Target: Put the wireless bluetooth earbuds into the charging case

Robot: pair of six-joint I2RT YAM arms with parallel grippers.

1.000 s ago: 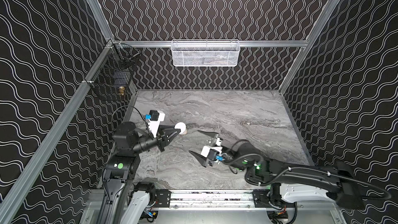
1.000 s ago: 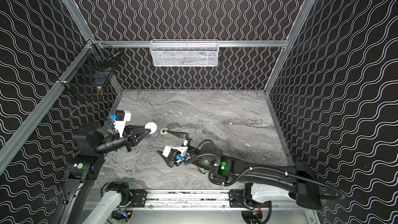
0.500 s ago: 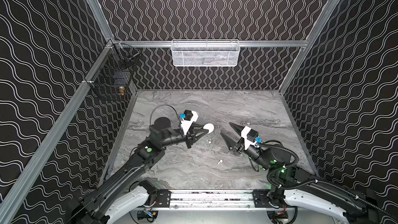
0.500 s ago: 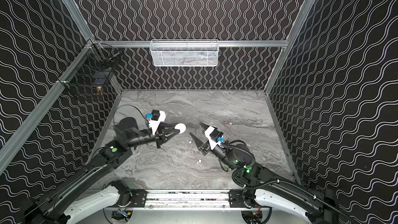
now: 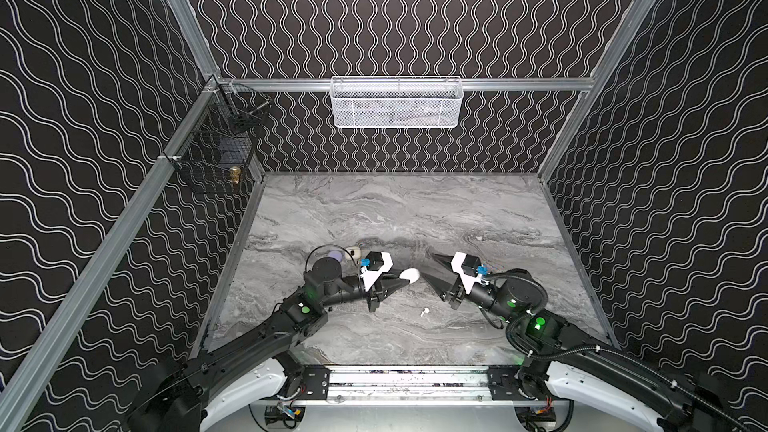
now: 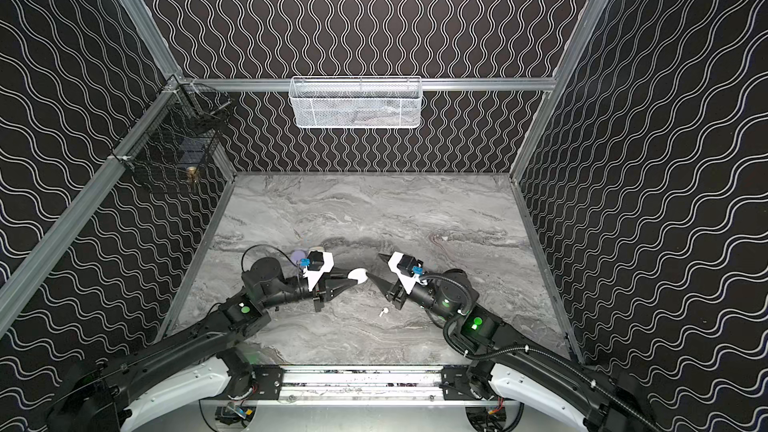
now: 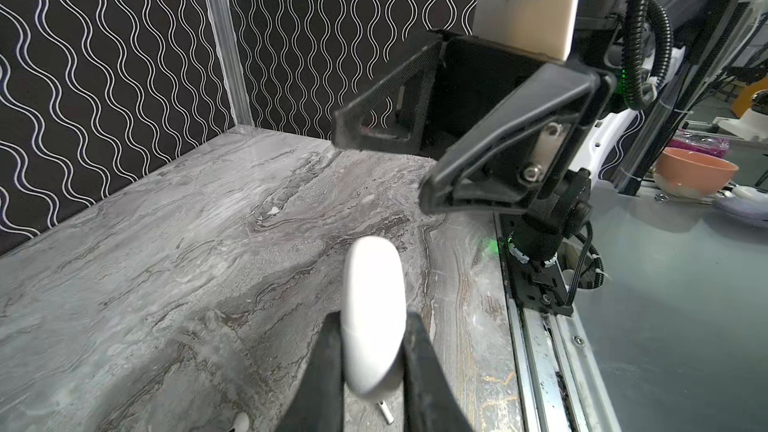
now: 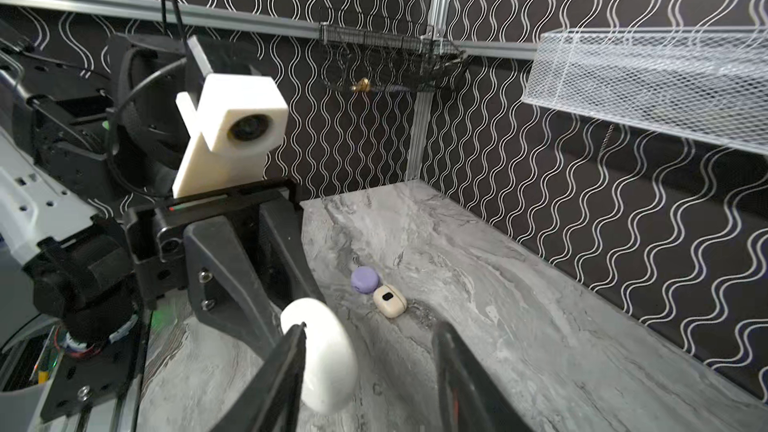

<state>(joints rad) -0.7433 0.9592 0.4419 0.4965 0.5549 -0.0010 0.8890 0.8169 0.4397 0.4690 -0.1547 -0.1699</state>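
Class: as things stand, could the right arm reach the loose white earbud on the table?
Probably yes: the white earbud lies bare on the table near the right arm's open fingers, nothing between.

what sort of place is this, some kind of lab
Most likely a robot test cell in a lab: two black robot arms on a metal base rail, a grey marble-patterned tabletop boxed in by black wavy-lined wall panels, and a white wire mesh basket hung on the back rail.
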